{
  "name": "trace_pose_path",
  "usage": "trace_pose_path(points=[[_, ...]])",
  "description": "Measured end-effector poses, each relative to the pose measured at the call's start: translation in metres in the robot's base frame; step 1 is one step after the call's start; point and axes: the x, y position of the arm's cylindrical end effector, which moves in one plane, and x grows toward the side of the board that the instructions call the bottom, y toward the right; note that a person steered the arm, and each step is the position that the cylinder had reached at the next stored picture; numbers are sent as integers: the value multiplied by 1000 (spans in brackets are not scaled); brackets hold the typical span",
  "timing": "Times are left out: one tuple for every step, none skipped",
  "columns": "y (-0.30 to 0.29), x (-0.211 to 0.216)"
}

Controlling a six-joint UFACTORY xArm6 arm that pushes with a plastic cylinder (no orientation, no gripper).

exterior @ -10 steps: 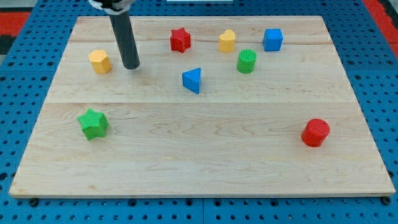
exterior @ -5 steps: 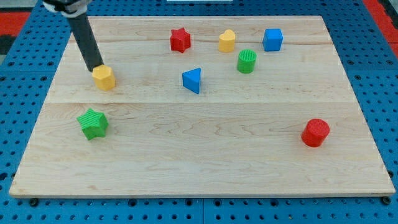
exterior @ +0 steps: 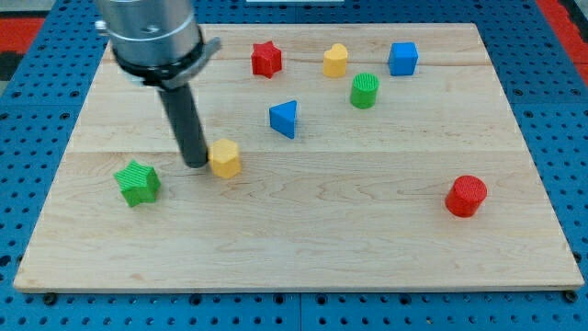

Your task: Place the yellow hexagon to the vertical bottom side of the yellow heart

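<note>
Nearest the view's bottom, the red cylinder (exterior: pixel 466 195) stands at the right of the bench (exterior: pixel 303 248) and the green star (exterior: pixel 138 181) at the left. Above the star, my tip (exterior: pixel 196 164) touches the yellow hexagon (exterior: pixel 225 158) on its left side; this end effector is a bare rod with nothing to open or close. Farther up lie the blue triangle (exterior: pixel 285 118) and green cylinder (exterior: pixel 364 90), then the red star (exterior: pixel 266 58), yellow heart (exterior: pixel 335 61) and blue cube (exterior: pixel 402 58). The hexagon sits well apart from the heart, down-left.

Pale wooden tabletop (exterior: pixel 303 248) on a blue pegboard (exterior: pixel 28 165), red star (exterior: pixel 265 59) near the view's top, blue cube (exterior: pixel 402 58) top right, green cylinder (exterior: pixel 364 90) below them, blue triangle (exterior: pixel 285 118) mid-board, green star (exterior: pixel 138 182) at left, red cylinder (exterior: pixel 466 195) at right
</note>
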Motion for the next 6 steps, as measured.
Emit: trace_pose_path(points=[[36, 0], [72, 1], [96, 12], [119, 20], [134, 24], [130, 6]])
